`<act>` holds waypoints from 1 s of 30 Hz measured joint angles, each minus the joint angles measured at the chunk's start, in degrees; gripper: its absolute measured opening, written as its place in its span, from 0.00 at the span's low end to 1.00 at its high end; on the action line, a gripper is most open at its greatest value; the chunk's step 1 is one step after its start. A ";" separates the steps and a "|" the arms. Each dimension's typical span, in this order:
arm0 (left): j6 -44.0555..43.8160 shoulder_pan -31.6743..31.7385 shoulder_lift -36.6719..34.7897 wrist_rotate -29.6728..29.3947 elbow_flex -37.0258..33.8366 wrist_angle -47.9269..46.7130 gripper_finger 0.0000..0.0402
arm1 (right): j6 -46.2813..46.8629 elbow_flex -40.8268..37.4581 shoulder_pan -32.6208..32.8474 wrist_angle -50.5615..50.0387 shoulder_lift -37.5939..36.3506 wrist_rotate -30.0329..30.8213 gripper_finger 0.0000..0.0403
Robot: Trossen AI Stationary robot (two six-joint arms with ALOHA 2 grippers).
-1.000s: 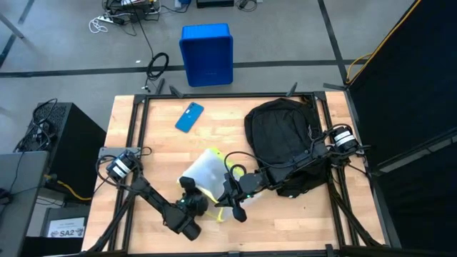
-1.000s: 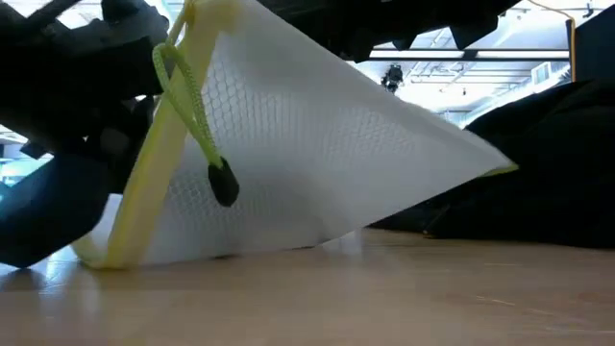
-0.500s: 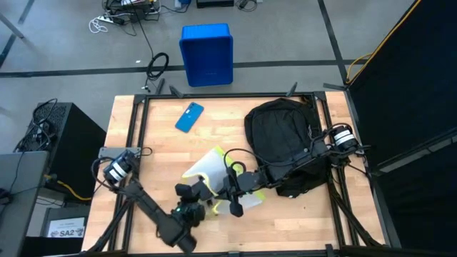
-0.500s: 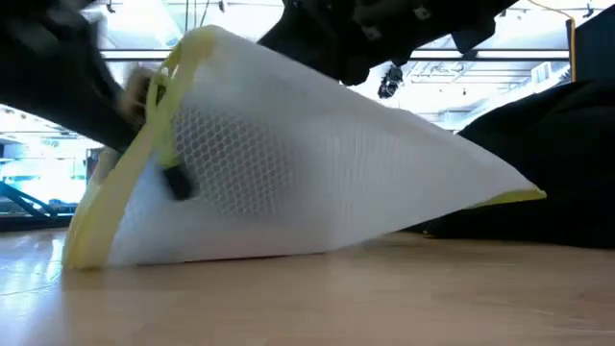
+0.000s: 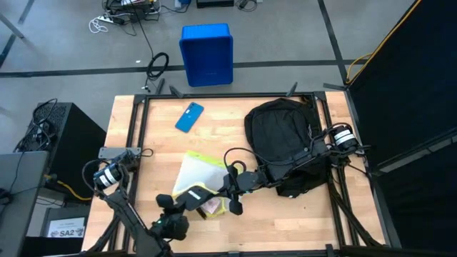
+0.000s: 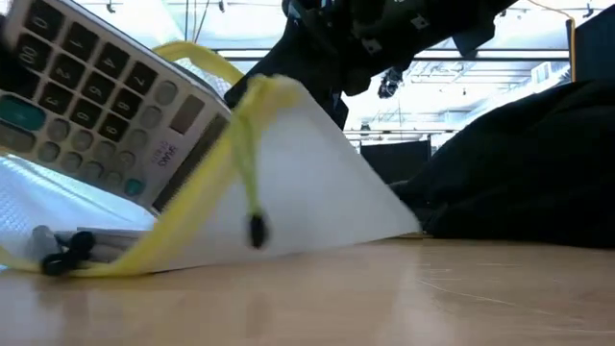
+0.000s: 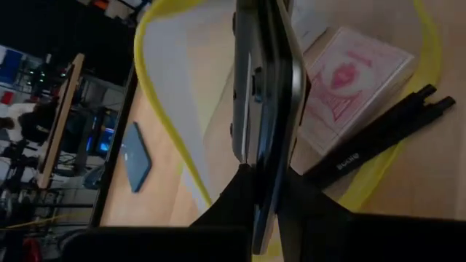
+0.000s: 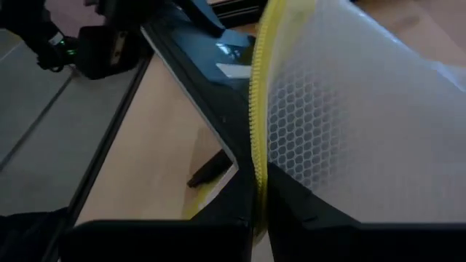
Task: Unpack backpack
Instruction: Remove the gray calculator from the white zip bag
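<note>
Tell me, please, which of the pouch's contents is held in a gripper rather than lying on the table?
The calculator: the left gripper is shut on its edge, lifting it tilted, while the pink card box and black pens lie flat.

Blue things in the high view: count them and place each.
2. The blue bin stands on the floor beyond the table; the blue phone lies flat on the table, left of the backpack. Others may be hidden.

The large black backpack (image 5: 280, 139), rounded and slumped, is laid flat on the wooden surface (image 5: 157, 135), toward its right side.
</note>
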 joint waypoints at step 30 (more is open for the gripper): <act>-0.14 1.91 -0.04 -6.22 -1.79 -0.34 0.00 | 0.55 -0.11 -2.24 -0.58 0.09 3.87 0.00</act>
